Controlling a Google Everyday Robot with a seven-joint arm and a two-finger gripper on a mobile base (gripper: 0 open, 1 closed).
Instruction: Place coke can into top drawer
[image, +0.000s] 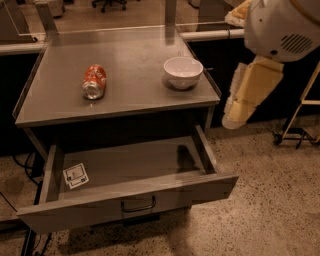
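The coke can (94, 81) lies on its side on the left part of the grey cabinet top (125, 55), silver end toward me. The top drawer (130, 170) below is pulled open, with a dark curved handle (138, 205) on its front panel and a small white square tag (75, 175) inside at the left. My gripper (234, 116) hangs at the end of the cream arm (256, 85), to the right of the cabinet, higher than its top and well away from the can. It holds nothing that I can see.
A white round bowl (183, 71) stands on the right part of the cabinet top. A metal stand (300, 115) is on the speckled floor at the far right. Chair wheels (109, 4) and counters sit behind the cabinet.
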